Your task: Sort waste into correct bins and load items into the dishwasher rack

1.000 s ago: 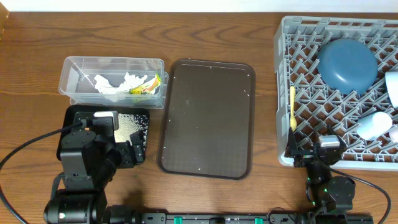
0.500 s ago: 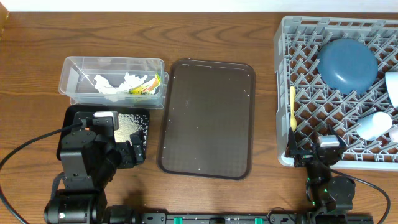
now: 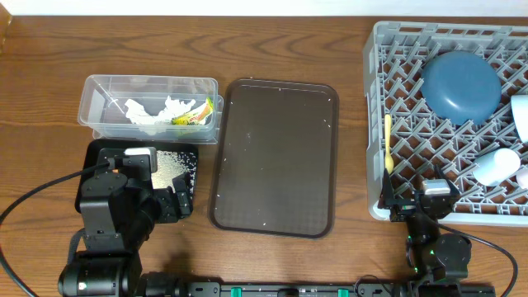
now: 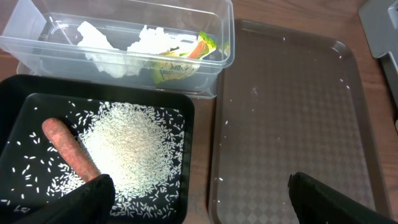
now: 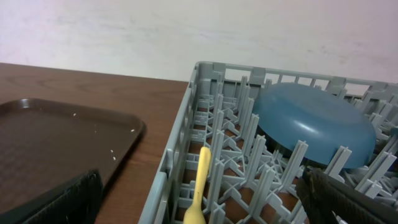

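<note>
The clear tub [image 3: 95, 91] holds white paper scraps [image 3: 153, 111] and the yellow-green wrapper [image 3: 191, 115]. The black tray [image 3: 103, 150] holds rice [image 3: 169, 167] and the sausage [image 4: 69, 151]. My left gripper [image 3: 169, 202] is open and empty, above the right part of the black tray [image 4: 25, 118]. The grey rack [image 3: 375, 99] holds the dark blue bowl [image 3: 460, 87], the yellow spoon [image 3: 388, 144] and pale cups or a bowl [image 3: 497, 165] at its right edge. My right gripper [image 3: 412, 202] is open and empty at the rack's front left corner, above the spoon [image 5: 202, 168].
The large brown serving tray [image 3: 275, 157] lies between the bins and the rack, with a few stray rice grains on it. Both arm bases stand at the table's front edge. A cable loops at the front left.
</note>
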Robot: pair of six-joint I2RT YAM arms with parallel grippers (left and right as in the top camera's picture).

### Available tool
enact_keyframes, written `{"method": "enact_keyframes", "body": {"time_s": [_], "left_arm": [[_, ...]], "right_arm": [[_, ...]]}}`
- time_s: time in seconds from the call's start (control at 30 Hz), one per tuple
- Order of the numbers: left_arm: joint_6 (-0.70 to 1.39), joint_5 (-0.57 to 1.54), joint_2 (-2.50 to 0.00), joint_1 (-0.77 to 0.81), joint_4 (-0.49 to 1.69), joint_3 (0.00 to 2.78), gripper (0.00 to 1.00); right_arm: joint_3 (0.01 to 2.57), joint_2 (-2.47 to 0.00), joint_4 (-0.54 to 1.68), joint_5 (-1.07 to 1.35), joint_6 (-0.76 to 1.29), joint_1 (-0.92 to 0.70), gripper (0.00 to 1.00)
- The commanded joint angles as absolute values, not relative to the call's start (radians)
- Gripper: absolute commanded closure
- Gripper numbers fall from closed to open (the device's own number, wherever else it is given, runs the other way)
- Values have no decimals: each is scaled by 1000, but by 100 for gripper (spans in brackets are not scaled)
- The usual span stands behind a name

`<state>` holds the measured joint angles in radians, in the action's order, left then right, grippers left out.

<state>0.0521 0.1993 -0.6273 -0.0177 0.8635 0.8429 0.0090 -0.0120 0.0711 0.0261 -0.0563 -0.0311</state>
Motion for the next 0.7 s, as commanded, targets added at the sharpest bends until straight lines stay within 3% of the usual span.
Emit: {"method": "enact_keyframes", "body": {"time_s": [0.0, 0.67], "left_arm": [[57, 190, -628, -21, 862, 840, 9], [45, 168, -567, -21, 873, 802, 9]], "right_arm": [[6, -5, 74, 19, -68, -41, 1], [6, -5, 74, 19, -68, -41, 1]]}}
